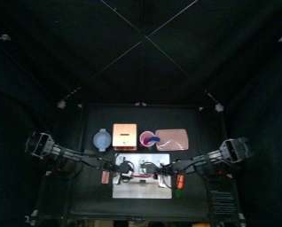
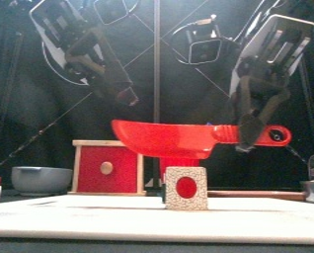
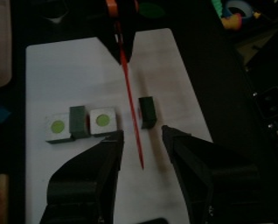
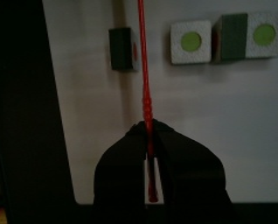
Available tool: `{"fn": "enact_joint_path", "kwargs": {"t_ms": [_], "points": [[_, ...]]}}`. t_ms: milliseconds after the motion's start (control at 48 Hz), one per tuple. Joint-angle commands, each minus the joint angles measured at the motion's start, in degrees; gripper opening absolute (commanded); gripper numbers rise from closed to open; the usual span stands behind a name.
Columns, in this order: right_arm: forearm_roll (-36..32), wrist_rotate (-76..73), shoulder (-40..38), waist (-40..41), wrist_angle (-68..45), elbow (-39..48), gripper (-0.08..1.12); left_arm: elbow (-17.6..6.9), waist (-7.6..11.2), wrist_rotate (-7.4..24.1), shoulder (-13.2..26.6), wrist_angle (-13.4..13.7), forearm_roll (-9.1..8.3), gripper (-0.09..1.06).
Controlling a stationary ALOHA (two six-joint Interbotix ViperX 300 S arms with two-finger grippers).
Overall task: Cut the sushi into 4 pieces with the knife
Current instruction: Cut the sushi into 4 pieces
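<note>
Left wrist view: left gripper (image 3: 139,136) spread wide, empty, over white cutting board (image 3: 188,79). Red knife (image 3: 128,79) seen edge-on as a thin line, with three sushi blocks (image 3: 83,122), two with green centres up, on one side and lone sushi block (image 3: 148,109) on the other. Front view only: blade broadside and level, just over nearest block, contact not to be told. Right wrist view: right gripper (image 4: 148,133) clamped on knife handle. Top view: blue-grey bowl (image 1: 102,138), wooden box (image 1: 124,136), pink tray (image 1: 179,137) behind board.
</note>
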State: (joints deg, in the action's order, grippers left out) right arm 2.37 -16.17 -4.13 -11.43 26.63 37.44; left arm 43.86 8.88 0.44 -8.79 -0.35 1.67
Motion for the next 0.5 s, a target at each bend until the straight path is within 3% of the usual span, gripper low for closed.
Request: {"fn": "enact_joint_path", "kwargs": {"t_ms": [21, 208, 500], "points": [[1.14, -0.18, -5.10, 0.53, 0.53, 1.49, 0.30, 1.67, -3.69, -0.09, -3.16, -2.55, -0.70, 0.79], [2.11, -0.35, -12.39, 2.64, 1.58, 6.50, 0.30, 4.04, -7.12, -0.09, -5.98, -4.13, -0.97, 0.79], [4.22, -0.26, -23.38, 8.00, 11.25, 12.04, 0.31, 4.83, -7.38, -0.26, -6.24, -4.04, -0.79, 0.78]]}}
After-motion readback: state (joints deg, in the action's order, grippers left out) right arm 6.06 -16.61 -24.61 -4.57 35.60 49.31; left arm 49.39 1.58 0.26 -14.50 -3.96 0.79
